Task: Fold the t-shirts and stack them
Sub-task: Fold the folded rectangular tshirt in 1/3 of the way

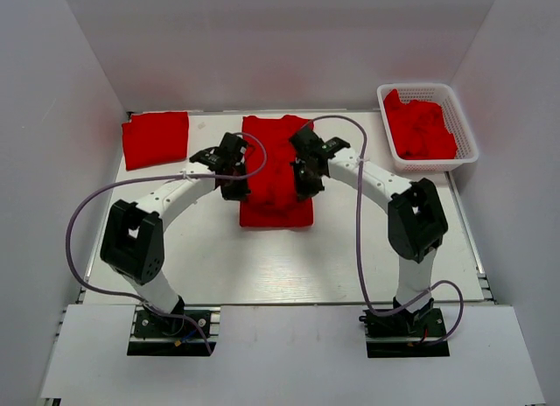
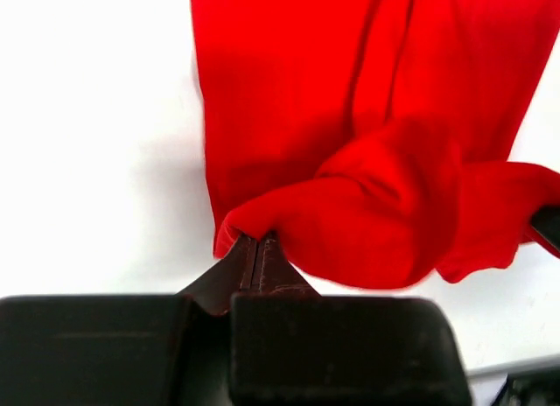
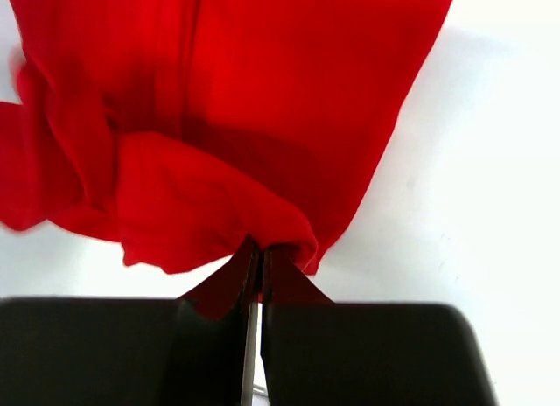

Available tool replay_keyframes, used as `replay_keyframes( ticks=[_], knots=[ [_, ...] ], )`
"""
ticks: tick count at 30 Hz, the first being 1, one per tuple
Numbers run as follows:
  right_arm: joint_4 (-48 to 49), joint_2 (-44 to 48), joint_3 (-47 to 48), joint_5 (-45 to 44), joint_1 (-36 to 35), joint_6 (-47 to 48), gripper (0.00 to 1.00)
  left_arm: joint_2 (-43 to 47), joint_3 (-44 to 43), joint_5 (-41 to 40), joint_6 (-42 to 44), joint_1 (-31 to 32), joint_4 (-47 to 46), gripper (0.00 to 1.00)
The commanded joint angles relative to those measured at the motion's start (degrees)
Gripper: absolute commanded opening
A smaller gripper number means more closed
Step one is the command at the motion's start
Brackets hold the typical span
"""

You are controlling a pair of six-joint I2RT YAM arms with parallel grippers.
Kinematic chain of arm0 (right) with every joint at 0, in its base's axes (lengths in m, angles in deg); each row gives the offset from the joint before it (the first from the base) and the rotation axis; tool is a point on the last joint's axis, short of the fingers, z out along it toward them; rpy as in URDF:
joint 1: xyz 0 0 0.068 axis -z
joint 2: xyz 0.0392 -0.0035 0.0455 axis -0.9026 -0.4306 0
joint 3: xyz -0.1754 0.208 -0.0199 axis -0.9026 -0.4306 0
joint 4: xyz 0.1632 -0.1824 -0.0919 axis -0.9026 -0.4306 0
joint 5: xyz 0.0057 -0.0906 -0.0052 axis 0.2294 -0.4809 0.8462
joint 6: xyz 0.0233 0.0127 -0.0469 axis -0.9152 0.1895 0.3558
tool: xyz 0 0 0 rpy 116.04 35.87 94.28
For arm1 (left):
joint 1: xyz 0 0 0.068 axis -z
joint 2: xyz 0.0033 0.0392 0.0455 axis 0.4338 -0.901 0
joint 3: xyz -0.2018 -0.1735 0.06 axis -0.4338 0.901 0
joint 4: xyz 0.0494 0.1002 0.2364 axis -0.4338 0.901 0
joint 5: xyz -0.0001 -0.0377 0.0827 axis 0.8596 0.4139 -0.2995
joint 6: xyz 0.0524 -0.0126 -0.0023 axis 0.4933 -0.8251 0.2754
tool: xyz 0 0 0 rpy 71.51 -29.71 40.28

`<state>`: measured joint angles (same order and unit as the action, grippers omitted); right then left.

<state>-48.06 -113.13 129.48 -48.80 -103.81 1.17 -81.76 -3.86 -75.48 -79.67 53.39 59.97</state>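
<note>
Middle t-shirt (image 1: 276, 205) lies on the surface (image 1: 262, 266) between my arms, long axis near to far, what looks like the neckline pointing away from my bases. My left claw (image 2: 259, 241) is pinched tight on a bunched fold of its left edge, my right claw (image 3: 261, 248) likewise on its right edge, both towards the near end. Sleeves lost in bunched cloth, my arms cover the side edges from above, wrist views cut off the far end; a folded t-shirt (image 1: 156, 140) sits far left.
</note>
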Motion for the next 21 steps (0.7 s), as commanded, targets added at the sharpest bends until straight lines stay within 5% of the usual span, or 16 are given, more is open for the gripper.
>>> replay_keyframes(
  ticks=[1, 21],
  knots=[
    [-1.5, -3.2, 8.5, 0.2, 2.0, 2.8, 0.00, -1.8, -4.1, -1.7, 2.8, -1.8, -4.5, 0.00],
    [1.6, -14.6, 20.6, 7.8, 10.9, 4.5, 0.00, -13.5, -10.9, 0.1, 12.7, -5.7, -20.1, 0.00]
  ],
)
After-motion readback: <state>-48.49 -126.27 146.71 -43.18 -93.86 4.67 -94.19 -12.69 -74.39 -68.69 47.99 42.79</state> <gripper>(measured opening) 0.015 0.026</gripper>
